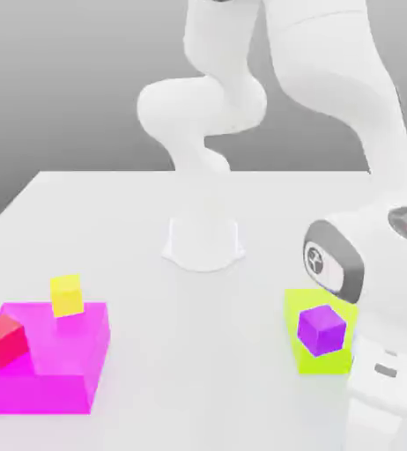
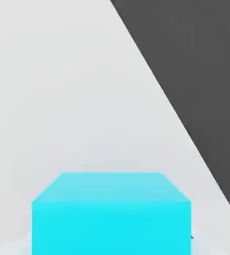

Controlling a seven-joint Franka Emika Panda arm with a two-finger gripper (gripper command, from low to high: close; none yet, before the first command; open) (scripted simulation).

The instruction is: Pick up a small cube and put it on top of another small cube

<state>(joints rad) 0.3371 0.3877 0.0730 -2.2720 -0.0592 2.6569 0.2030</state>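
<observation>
The arm rises from its base at the far middle of the pale surface and reaches over to the exterior view's right, where it bends down toward the near side. The hand is low at the near right, directed downward. In the hand view its fingers are closed in on a small cyan cube, one pale finger against each of two opposite sides; the hand is therefore found pinching the cube. One face of the cube and a slightly duller adjoining face are presented to that camera, both plain and unmarked. Whether the cube is clear of the surface or resting on it cannot be told. Beyond it, the hand view records a pale area and a dark grey area, divided by a straight slanting edge. Just beside the hand, on the exterior view's left of it, is a yellow-green block, carrying a purple cube that sits turned at an angle to the block's edges. At the near left of the exterior view is a broad magenta block, running out of the picture on that side. Two cubes are noted on it: a red one, the red cube, toward the left, turned askew, and a yellow cube toward the far right part. These two stand apart from each other.
</observation>
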